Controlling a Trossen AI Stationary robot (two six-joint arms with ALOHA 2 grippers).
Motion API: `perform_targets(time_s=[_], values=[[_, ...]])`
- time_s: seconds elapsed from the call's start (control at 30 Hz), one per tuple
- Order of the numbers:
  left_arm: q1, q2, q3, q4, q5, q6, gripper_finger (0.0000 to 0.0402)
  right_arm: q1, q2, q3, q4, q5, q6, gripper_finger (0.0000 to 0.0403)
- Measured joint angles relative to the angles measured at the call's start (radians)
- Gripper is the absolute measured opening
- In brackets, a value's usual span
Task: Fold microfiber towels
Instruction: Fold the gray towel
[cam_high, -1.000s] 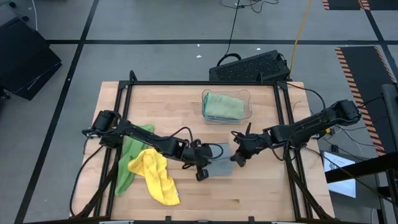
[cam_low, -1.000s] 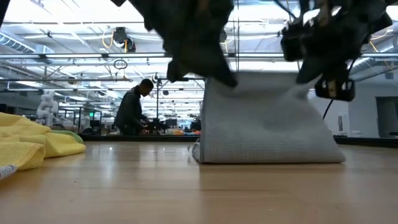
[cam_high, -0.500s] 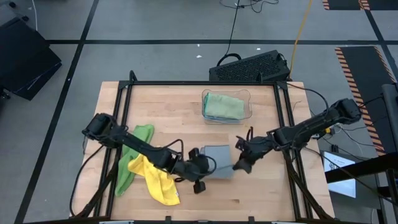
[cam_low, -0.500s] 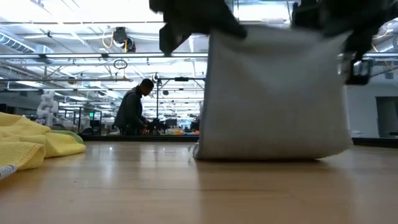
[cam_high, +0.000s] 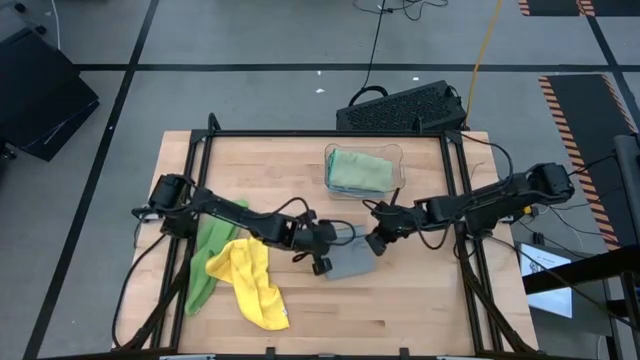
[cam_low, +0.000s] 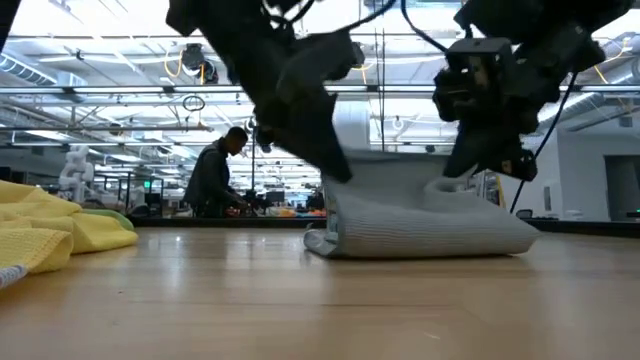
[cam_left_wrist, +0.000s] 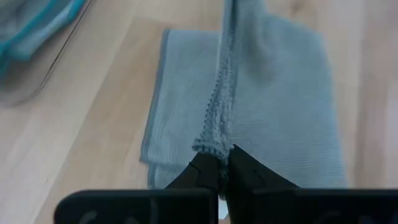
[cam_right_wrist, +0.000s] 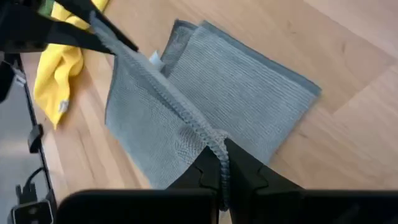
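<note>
Grey towel (cam_high: 348, 262) lowered since a moment ago — nearly folded flat on surface (cam_high: 420, 300); left end effector (cam_left_wrist: 219, 165) and right end effector (cam_right_wrist: 219, 163) each clenched on its hem.

A clear plastic bin (cam_high: 399, 181) sits on the wooden table (cam_high: 430, 310), black case beyond.

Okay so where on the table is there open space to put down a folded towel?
Bare wood lies along the near edge right of the yellow towel, and in the far left corner beside the clear bin. The middle is crowded: both pincers, left and right, pinch the grey towel there. The green towel fills the left side.
</note>
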Motion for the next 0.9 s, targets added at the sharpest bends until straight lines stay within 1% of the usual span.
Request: perform_targets(time_s=[0.1, 0.17, 0.3, 0.4, 0.5, 0.6, 0.67, 0.77, 0.83, 0.9], values=[[0.014, 0.001, -0.005, 0.001, 0.0, -0.002, 0.0007, -0.008, 0.008, 0.0, 0.009, 0.024, 0.0, 0.0009], [0.017, 0.001, -0.005, -0.011, 0.0, -0.004, 0.0019, -0.01, 0.008, 0.0, 0.019, 0.061, 0.0, 0.0023], [0.016, 0.001, -0.007, -0.074, -0.039, -0.055, 0.0071, -0.022, -0.011, -0.001, 0.013, 0.082, 0.012, 0.0068], [0.018, 0.001, -0.007, -0.134, -0.069, -0.096, 0.0119, -0.031, -0.044, -0.001, 0.005, 0.058, 0.008, 0.0102], [0.019, -0.009, -0.007, -0.189, -0.07, -0.107, 0.0161, -0.029, -0.09, -0.001, -0.002, 0.056, -0.003, 0.0122], [0.025, -0.042, 0.004, -0.238, -0.074, -0.106, 0.0192, -0.007, -0.125, 0.0, 0.024, 0.027, -0.054, 0.0125], [0.028, -0.081, 0.006, -0.255, -0.098, -0.107, 0.0203, 0.016, -0.13, 0.0, 0.05, 0.004, -0.093, 0.0121], [0.031, -0.133, 0.008, -0.227, -0.113, -0.148, 0.0204, 0.054, -0.122, 0.0, 0.086, 0.004, -0.164, 0.0109], [0.03, -0.155, 0.008, -0.2, -0.109, -0.182, 0.0197, 0.068, -0.101, 0.001, 0.155, 0.006, -0.224, 0.0099], [0.019, -0.157, 0.011, -0.138, -0.088, -0.186, 0.0186, 0.075, -0.077, -0.011, 0.237, 0.006, -0.272, 0.0087]])
